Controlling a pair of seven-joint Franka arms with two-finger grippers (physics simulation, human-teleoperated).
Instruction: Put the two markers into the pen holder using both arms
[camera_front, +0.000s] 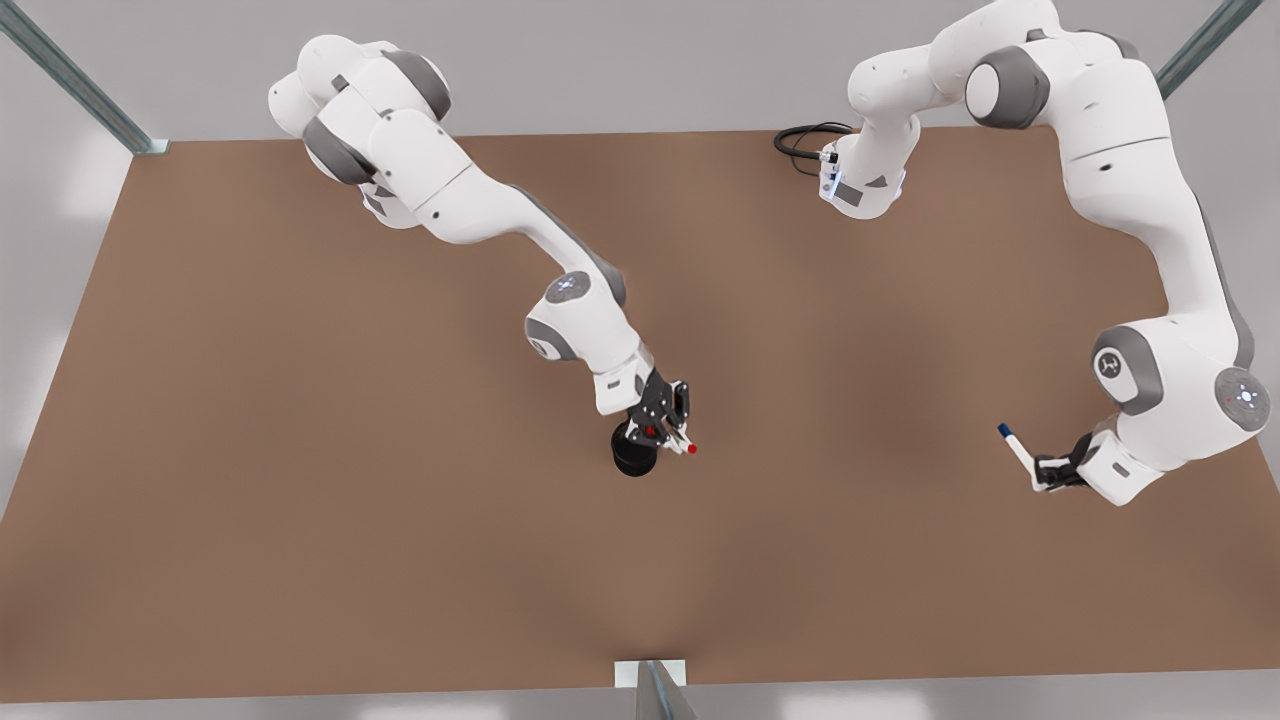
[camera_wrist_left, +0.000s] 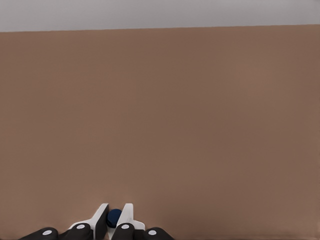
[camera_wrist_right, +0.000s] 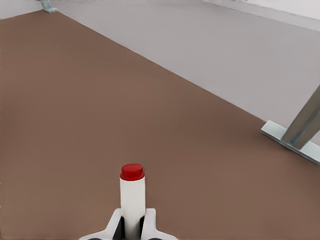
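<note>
Right tool (camera_front: 672, 432) clamped on red-capped marker (camera_front: 690, 448), poised directly over pen holder (camera_front: 634, 457) at mid-worktop (camera_front: 300, 450), apparently for release. Left tool (camera_front: 1045, 473) at the front view's right, closed on blue-capped marker (camera_front: 1018, 450), held clear, probably awaiting its turn.

no readable text, labels, brands or numbers appear on anything here.

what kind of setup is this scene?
Likely a simulated bimanual test cell: a bare brown table with metal frame struts at its edges. The right gripper holds a red marker by the holder; the left gripper holds a blue marker.
</note>
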